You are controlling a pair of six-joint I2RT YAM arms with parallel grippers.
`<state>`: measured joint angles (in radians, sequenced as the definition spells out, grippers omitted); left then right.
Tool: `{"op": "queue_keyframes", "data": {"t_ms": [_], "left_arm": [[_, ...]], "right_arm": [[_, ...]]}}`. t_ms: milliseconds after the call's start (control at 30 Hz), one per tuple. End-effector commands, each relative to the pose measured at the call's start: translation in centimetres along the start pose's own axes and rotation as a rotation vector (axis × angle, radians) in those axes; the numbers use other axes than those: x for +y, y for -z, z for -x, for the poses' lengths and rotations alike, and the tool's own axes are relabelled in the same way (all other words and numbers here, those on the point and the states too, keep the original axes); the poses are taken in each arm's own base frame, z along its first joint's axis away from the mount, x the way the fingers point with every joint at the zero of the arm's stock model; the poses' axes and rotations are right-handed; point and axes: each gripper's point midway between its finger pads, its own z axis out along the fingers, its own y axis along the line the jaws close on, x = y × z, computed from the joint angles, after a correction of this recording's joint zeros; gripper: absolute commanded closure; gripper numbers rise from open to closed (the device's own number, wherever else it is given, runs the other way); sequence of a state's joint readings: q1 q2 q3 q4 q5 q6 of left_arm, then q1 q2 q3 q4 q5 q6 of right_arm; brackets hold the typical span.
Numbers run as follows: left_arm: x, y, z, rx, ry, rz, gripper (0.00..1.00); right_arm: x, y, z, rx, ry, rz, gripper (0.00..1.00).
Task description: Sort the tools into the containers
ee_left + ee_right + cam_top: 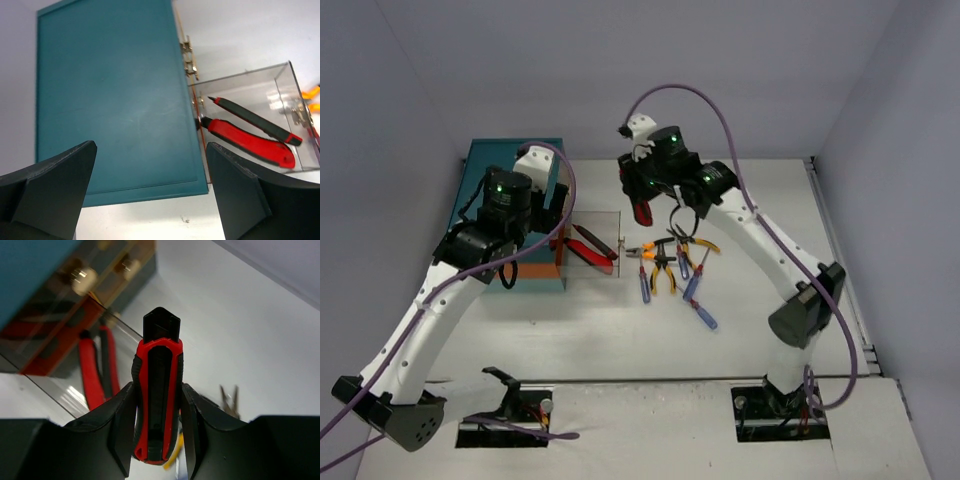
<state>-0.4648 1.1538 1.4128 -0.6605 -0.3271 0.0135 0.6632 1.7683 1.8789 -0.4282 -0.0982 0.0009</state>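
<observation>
Gripping a red-and-black cutter [159, 355] by its handle, the right jaws hold it clear of the table [620, 330], just right of the clear drawer [280, 80] in the top view. Left jaws are wide open and empty over the teal chest [110, 90]. More cutters [245, 142] lie in that pulled-out drawer. Pliers and screwdrivers [670, 265] are clustered mid-frame on the table.

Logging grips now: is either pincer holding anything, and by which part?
The right pincer clamps a red-and-black cutter by the sides of its handle; the left pincer is open and empty.
</observation>
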Motion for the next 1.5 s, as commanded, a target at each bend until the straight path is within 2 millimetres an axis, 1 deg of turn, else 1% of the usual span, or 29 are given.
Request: {"op": "queue_keyframes", "data": {"t_ms": [0, 67, 133, 200, 267, 333, 433, 467, 567, 633, 700, 833, 967, 1100, 1233, 1333, 1400, 1433, 1467], "left_arm": [[3.2, 2.9, 3.8, -0.144, 0.124, 0.117, 0.11], [3.4, 3.3, 3.9, -0.154, 0.126, 0.114, 0.11], [3.4, 3.7, 3.8, -0.162, 0.128, 0.106, 0.11], [3.3, 4.0, 3.6, -0.165, 0.131, 0.097, 0.11], [3.3, 4.0, 3.3, -0.161, 0.129, 0.096, 0.11], [3.4, 4.3, 3.2, -0.166, 0.131, 0.097, 0.11], [3.5, 4.4, 3.0, -0.166, 0.130, 0.097, 0.11], [3.5, 4.4, 2.9, -0.164, 0.127, 0.096, 0.11], [3.3, 4.3, 2.7, -0.160, 0.126, 0.089, 0.11], [3.2, 4.2, 2.7, -0.159, 0.127, 0.084, 0.11], [3.1, 4.0, 2.6, -0.155, 0.125, 0.084, 0.11], [2.8, 3.8, 2.5, -0.150, 0.118, 0.073, 0.11], [2.7, 3.7, 2.5, -0.148, 0.116, 0.068, 0.11], [2.6, 3.7, 2.5, -0.149, 0.120, 0.063, 0.11], [2.5, 3.8, 2.5, -0.150, 0.125, 0.057, 0.11], [2.5, 3.8, 2.4, -0.151, 0.126, 0.057, 0.11], [2.6, 3.9, 2.5, -0.154, 0.126, 0.059, 0.11], [2.6, 3.9, 2.4, -0.152, 0.126, 0.059, 0.11], [2.5, 3.9, 2.4, -0.151, 0.125, 0.059, 0.11]], "right_arm": [[3.9, -4.0, 3.4, -0.079, -0.035, 0.113, 1.00], [5.9, -5.6, 3.8, -0.091, -0.025, 0.163, 1.00], [7.5, -7.2, 3.1, -0.076, -0.016, 0.203, 1.00], [9.2, -8.3, 2.9, -0.076, -0.018, 0.248, 1.00], [10.7, -9.4, 2.0, -0.065, -0.020, 0.277, 1.00], [11.9, -9.9, 1.4, -0.057, -0.021, 0.309, 1.00], [12.9, -10.3, 0.2, -0.042, -0.020, 0.343, 1.00], [13.1, -10.3, 0.1, -0.044, -0.018, 0.352, 1.00], [13.5, -10.4, -1.1, -0.016, -0.019, 0.369, 1.00], [13.8, -9.9, -1.1, -0.018, -0.016, 0.377, 1.00], [14.3, -9.8, -1.6, -0.009, -0.006, 0.377, 1.00], [14.0, -10.2, -3.3, 0.029, -0.020, 0.354, 1.00], [13.7, -10.0, -4.0, 0.046, -0.030, 0.340, 1.00], [12.0, -9.9, -3.9, 0.035, 0.000, 0.277, 1.00], [10.2, -9.2, -2.6, -0.001, 0.036, 0.225, 1.00], [8.5, -8.9, -2.2, -0.017, 0.064, 0.140, 1.00], [7.4, -8.9, -2.5, -0.015, 0.071, 0.084, 1.00], [6.9, -8.5, -2.2, -0.024, 0.104, 0.059, 1.00], [6.8, -8.4, -2.0, -0.027, 0.120, 0.060, 1.00]]}}
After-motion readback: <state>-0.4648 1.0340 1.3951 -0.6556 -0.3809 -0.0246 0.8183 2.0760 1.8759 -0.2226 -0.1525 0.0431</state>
